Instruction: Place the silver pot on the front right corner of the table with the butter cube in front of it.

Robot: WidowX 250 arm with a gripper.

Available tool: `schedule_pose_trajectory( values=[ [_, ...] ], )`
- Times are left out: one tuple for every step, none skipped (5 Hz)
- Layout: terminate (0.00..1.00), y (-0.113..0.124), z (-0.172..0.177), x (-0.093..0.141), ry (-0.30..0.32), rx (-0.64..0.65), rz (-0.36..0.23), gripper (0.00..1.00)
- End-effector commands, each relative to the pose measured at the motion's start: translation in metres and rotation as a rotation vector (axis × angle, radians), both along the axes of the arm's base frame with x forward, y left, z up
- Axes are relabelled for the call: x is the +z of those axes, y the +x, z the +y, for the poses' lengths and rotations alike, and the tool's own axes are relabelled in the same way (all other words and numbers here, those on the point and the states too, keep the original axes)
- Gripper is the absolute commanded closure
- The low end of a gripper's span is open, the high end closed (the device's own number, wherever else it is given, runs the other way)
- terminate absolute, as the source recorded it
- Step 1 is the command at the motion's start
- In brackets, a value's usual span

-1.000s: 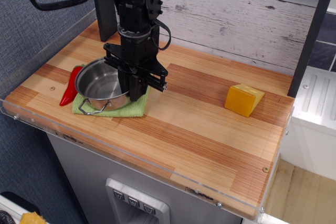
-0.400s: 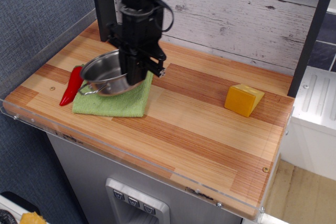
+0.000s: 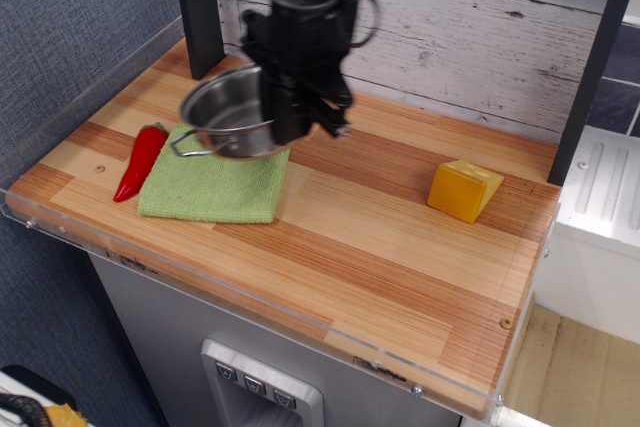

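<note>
The silver pot (image 3: 228, 112) is off the green cloth (image 3: 213, 187) now. A second ago it sat flat on that cloth with the arm bearing down on its right rim; a moment later it was tipped and just clear, and now it hangs higher and further right, over the cloth's back right corner, tilted so that its open mouth faces up and toward the left. The end effector (image 3: 290, 125) has the pot by its right-hand rim, closed down on the wall there; from where I stand the black body of it hides the fingertips, so I can't say quite how the rim sits between them, but the pot is plainly being carried by nothing else. One wire loop handle sticks out at the front left.

The cloth lies bare and unshifted, the red pepper (image 3: 139, 161) lying along its left edge as before. The butter cube (image 3: 463, 190) has not stirred; it sits far over on the right side of the counter (image 3: 380, 277), towards the back.

So the lift looks done and the carry begun. I'd judge the pot has a long diagonal to go, to the near right corner, which is well apart from where it hangs.
</note>
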State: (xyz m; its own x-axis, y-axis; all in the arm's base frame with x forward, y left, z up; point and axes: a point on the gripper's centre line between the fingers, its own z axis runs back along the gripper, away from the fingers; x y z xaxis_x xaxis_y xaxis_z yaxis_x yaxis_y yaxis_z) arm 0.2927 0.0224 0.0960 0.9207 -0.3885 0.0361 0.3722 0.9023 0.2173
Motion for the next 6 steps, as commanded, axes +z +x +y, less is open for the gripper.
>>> schedule_pose_trajectory(
  values=[
    [0.00,-0.026,-0.049,0.008,0.022,-0.051,-0.080,1.00],
    [0.00,-0.040,-0.072,0.003,0.036,-0.136,-0.072,1.00],
    [0.00,-0.055,-0.090,-0.010,0.024,-0.218,-0.067,1.00],
    [0.00,-0.060,-0.105,-0.026,0.014,-0.283,-0.034,1.00],
    [0.00,-0.059,-0.115,-0.039,0.003,-0.324,-0.018,1.00],
    [0.00,-0.059,-0.115,-0.050,0.022,-0.335,0.014,1.00]
  ],
)
